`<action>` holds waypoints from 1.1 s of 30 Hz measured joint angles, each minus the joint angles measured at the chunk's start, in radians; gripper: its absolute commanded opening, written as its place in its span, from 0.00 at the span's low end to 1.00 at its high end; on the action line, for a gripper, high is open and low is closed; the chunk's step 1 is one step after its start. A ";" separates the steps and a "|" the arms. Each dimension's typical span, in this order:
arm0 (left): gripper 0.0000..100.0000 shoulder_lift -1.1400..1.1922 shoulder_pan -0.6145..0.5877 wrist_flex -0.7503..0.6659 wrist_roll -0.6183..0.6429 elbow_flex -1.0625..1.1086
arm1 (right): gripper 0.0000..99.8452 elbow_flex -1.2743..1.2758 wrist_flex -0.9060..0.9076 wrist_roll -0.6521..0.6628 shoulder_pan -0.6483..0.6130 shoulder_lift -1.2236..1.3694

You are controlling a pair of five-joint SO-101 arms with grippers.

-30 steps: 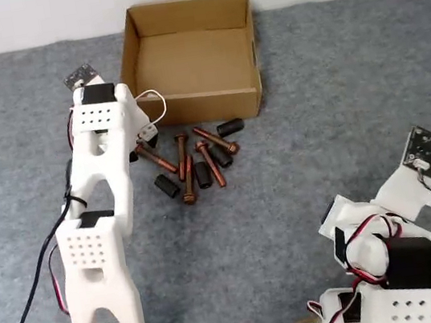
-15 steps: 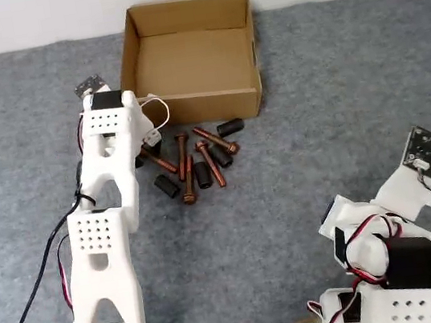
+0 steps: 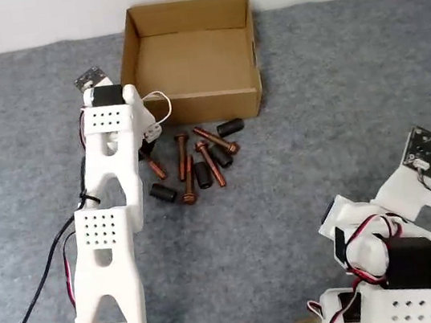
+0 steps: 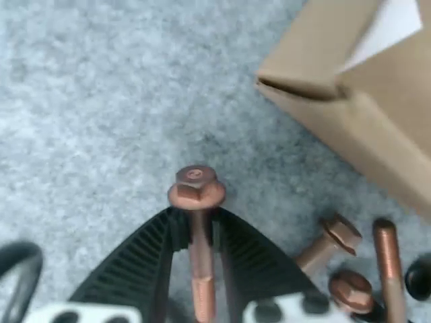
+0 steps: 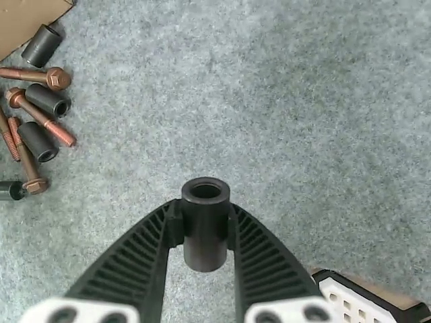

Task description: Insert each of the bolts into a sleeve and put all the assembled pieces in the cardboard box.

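My left gripper (image 4: 195, 225) is shut on a copper bolt (image 4: 196, 202), whose hex head sticks out past the fingertips; in the high view this gripper (image 3: 147, 150) sits just left of the pile. My right gripper (image 5: 204, 229) is shut on a black sleeve (image 5: 205, 222) with its bore facing the camera, held over bare carpet; that arm (image 3: 390, 241) stands at the lower right. Several loose bolts (image 3: 210, 164) and black sleeves (image 3: 163, 192) lie in front of the open cardboard box (image 3: 198, 99), which holds nothing. The box corner (image 4: 350, 101) is close to the left gripper.
Grey carpet covers the table. A white wire (image 3: 160, 105) loops beside the left arm near the box's front wall. One sleeve (image 3: 230, 127) lies against the box front. Open carpet stretches between the pile and the right arm.
The left arm has shifted right, toward the pile, and closed on a bolt at its left edge. A sleeve near it has moved slightly. The right arm has kept still.
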 measured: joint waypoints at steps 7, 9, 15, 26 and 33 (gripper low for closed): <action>0.00 -0.315 0.071 0.002 -0.029 0.094 | 0.01 0.000 0.000 0.009 0.000 -0.012; 0.00 -0.443 0.097 0.003 -0.054 0.195 | 0.01 0.000 0.000 0.023 0.000 -0.041; 0.00 -0.832 0.114 0.008 -0.121 0.552 | 0.01 0.000 -0.014 0.055 -0.078 -0.196; 0.00 -1.610 0.146 -0.015 -0.245 1.142 | 0.01 0.104 -0.123 0.173 -0.167 -0.344; 0.00 -1.942 0.146 -0.097 -0.284 1.409 | 0.01 0.107 -0.238 0.233 -0.321 -0.370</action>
